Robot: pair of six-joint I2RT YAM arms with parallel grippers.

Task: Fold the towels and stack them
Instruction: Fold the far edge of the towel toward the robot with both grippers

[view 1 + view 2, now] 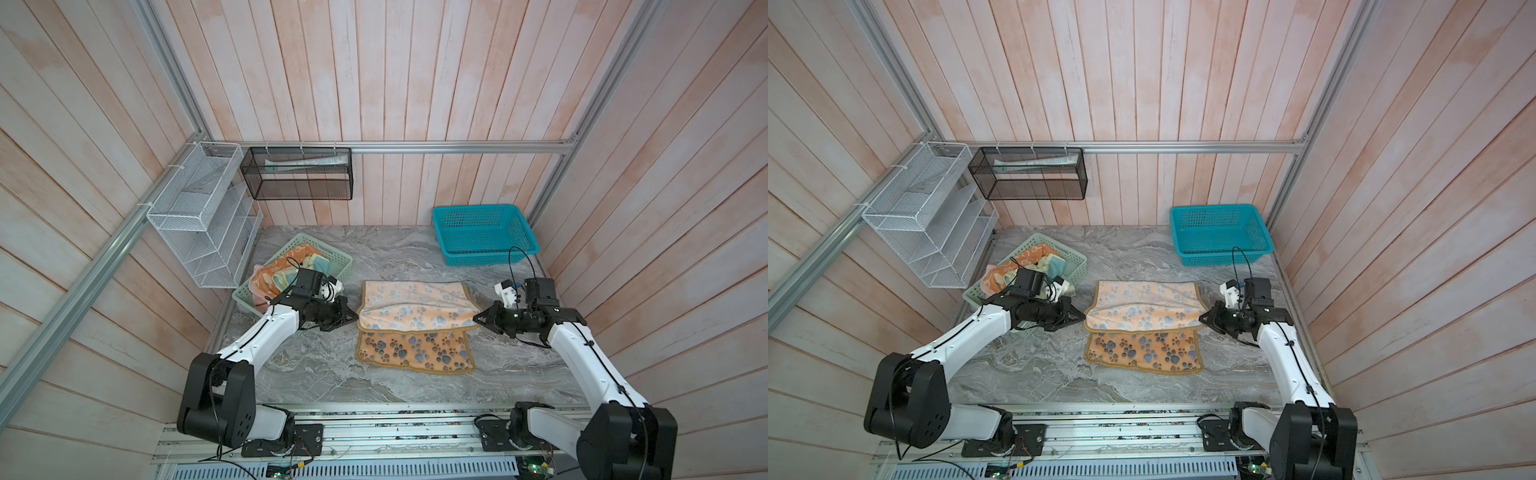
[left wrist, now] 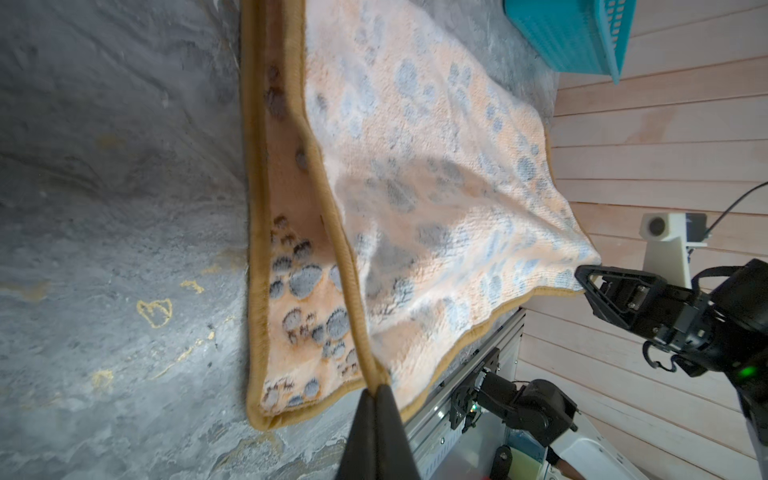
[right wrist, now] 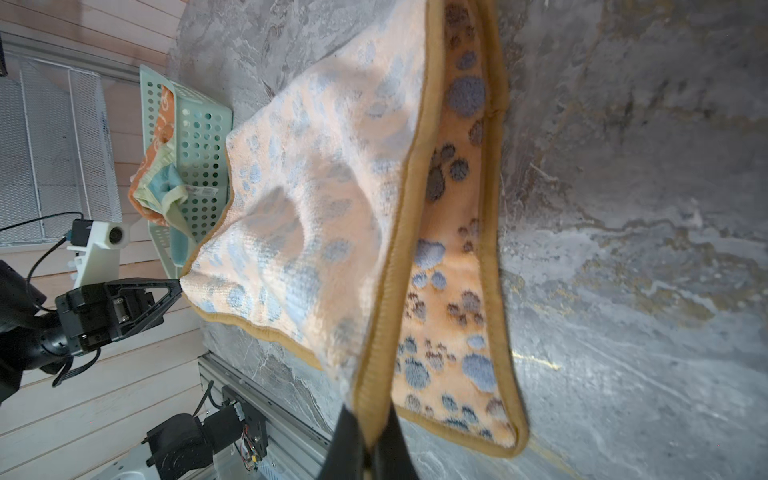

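Two grips, one towel: left gripper and right gripper are each pinched tight on a corner of the paw-print towel. It lies mid-worktop, about centred between the left and right edges. The held flap, pale side up, hangs raised over the lower layer. A strip of that layer nearest the front edge lies uncovered. Other towels are heaped in the mint-green basket at the left edge, with the orange one spilling over its rim. Teal basket sits in the far right corner and looks empty.

Risks, my read:
- Both bites sit on the very tips of the brown edging, so a tug from either arm could pop a corner out and drop the flap crooked.
- The flap sags in the middle; laid down like that it likely traps a wrinkle.
- Uneven travel of the two arms would skew the edges.
- Left arm is just beside the draped orange towel and could snag it.

Views:
- Both top views give the full layout: both baskets and the uncovered strip.
- Only the wrist views show the jaws closed on the edging and the hollow under the flap.
- Right wrist view also catches the heap in the mint basket.
- Left wrist view gets only a corner of the teal basket.
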